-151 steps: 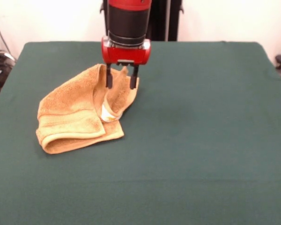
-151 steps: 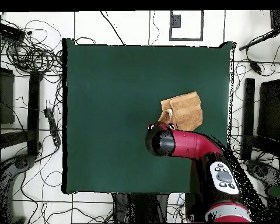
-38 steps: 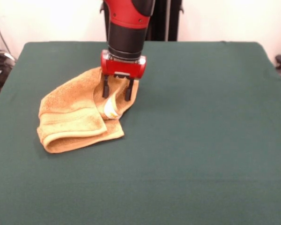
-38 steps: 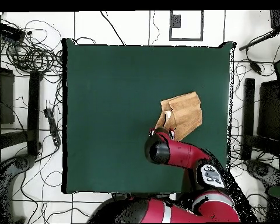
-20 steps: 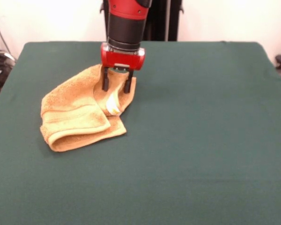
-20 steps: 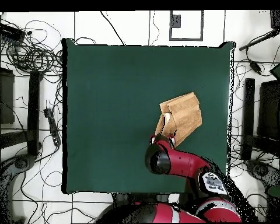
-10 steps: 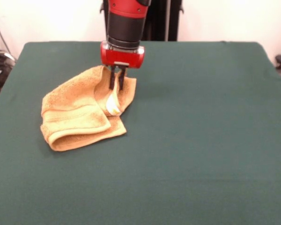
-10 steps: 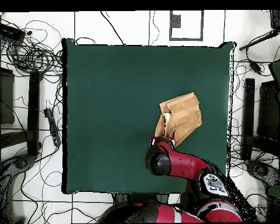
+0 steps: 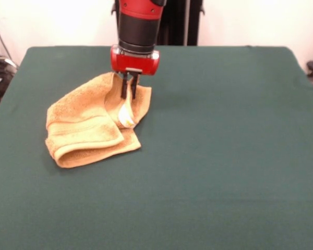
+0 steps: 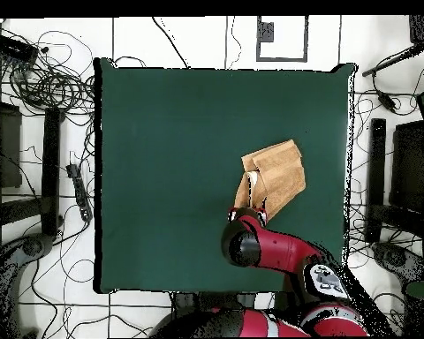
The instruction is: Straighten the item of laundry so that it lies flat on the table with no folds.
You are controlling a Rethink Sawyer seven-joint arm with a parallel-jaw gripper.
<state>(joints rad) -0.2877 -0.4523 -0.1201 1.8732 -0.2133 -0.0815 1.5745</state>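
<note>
The towel (image 9: 91, 127) is pinched at its raised fold by the claw (image 9: 129, 95), whose fingers are pressed together on the cloth. The rest is spread below and beside it on the table (image 9: 224, 156), still doubled over; unfolding is judged barely begun.

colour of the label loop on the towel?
White, on the orange-tan towel; the label loop shows best in the front view, just below the tool.

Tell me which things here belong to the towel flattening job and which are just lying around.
Part of the job:
- orange-tan hand towel, still folded over itself
- green-covered table
- end effector, shut on the towel's far edge by the white label loop

Just lying about:
- tangled cables on the floor beside the table
- black equipment along the floor at the table's other side
</note>
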